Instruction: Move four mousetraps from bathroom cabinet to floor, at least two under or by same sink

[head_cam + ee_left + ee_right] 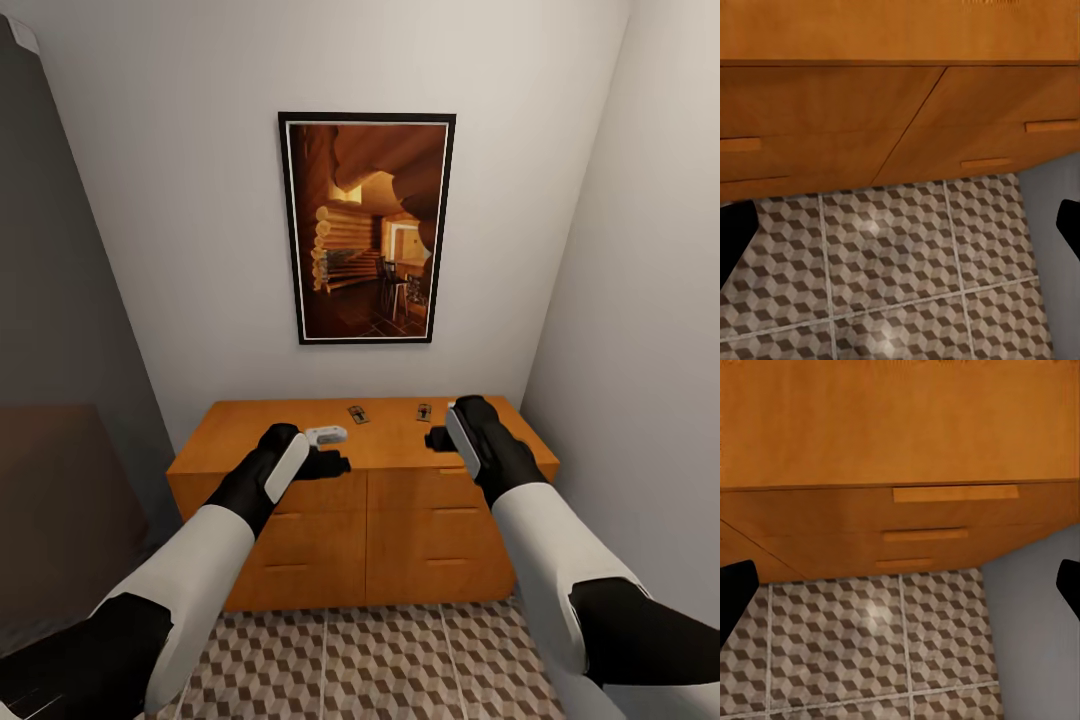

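Both arms reach forward side by side, white forearms ending in black wrists. The left gripper (335, 463) and right gripper (437, 438) point ahead at about equal height, each with its jaws spread wide and holding nothing.

Orange-brown cabinet (300, 480) stands on cube-patterned bathroom floor (400, 660). On flat top: two mousetraps (358, 414) (424, 412) near back edge (well apart).
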